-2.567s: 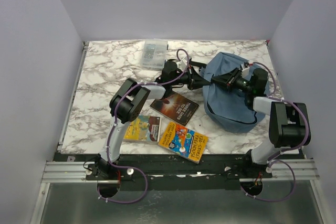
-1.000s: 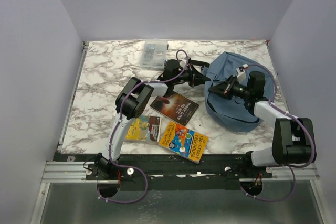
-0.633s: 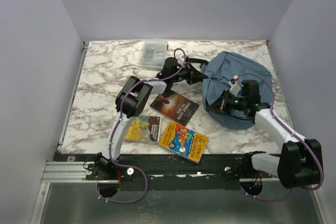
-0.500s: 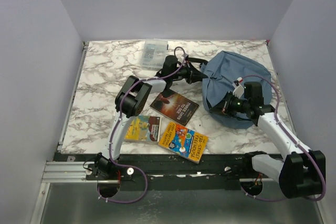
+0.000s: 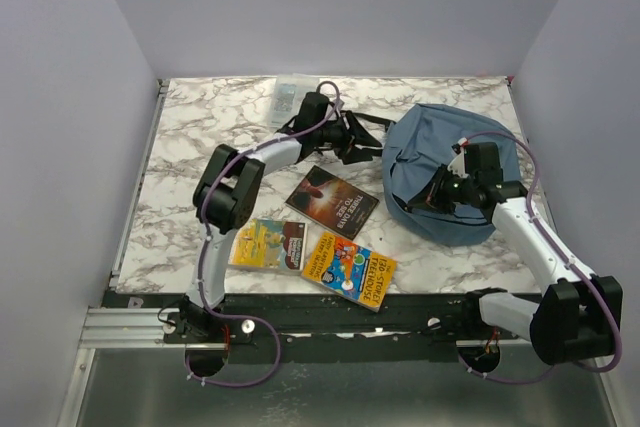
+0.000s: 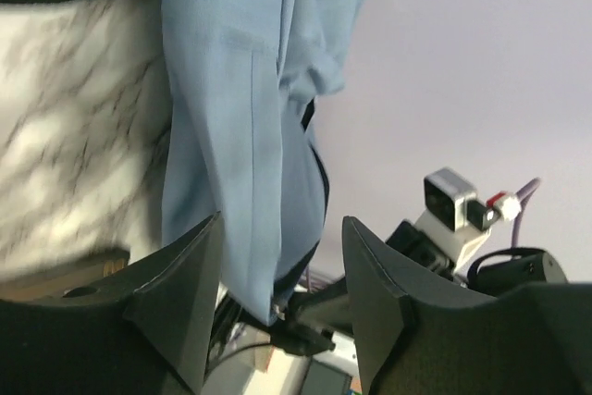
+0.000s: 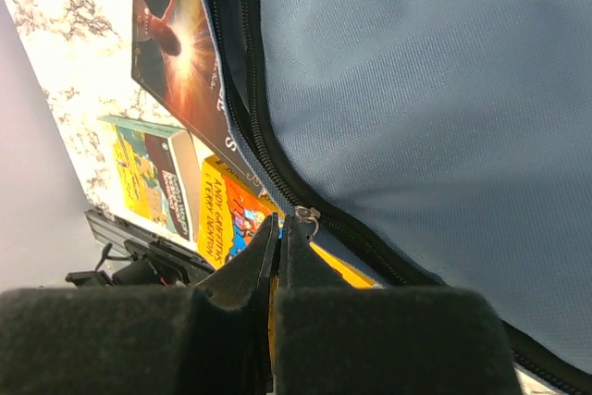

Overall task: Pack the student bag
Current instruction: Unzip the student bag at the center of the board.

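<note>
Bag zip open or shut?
Partly open. Right wrist view: teeth on the student bag gape on one side of the slider, dark lining showing; beyond it they mesh.

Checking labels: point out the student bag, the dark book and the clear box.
student bag [image 5: 430, 142], top view, upper fabric.
dark book [image 5: 332, 202], top view, cover centre.
clear box [image 5: 288, 95], top view, lid.

The dusty-blue student bag [image 5: 420, 137] lies slumped at the table's [image 5: 200, 147] right, black zip partly open.
</note>
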`<act>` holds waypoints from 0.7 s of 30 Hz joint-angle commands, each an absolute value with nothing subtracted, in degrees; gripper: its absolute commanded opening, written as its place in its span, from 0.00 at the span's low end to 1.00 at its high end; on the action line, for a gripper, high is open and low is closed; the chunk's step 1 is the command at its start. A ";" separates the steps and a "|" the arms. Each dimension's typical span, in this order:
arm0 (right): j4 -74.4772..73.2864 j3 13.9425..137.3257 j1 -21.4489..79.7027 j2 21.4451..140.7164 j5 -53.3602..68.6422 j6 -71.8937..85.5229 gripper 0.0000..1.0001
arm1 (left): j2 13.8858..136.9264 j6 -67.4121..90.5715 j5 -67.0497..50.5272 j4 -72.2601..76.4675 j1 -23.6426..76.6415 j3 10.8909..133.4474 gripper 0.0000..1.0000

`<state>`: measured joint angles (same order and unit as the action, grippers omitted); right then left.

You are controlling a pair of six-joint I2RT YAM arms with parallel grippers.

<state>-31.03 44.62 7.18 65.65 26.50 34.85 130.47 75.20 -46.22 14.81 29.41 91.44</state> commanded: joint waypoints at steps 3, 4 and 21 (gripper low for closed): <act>-29.11 47.03 7.65 66.41 27.25 33.70 0.00 | 115.80 59.17 -36.28 -19.62 30.74 86.90 0.56; -28.58 46.94 7.65 66.25 27.44 33.46 0.00 | 114.36 60.05 -36.08 -19.99 31.49 85.55 0.56; -33.83 46.40 7.62 60.27 16.14 37.80 0.00 | 118.38 74.20 -32.08 -7.98 38.93 85.33 0.27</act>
<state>-30.63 45.80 7.20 62.96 23.99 35.16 117.43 73.58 -35.75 -10.48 40.91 83.40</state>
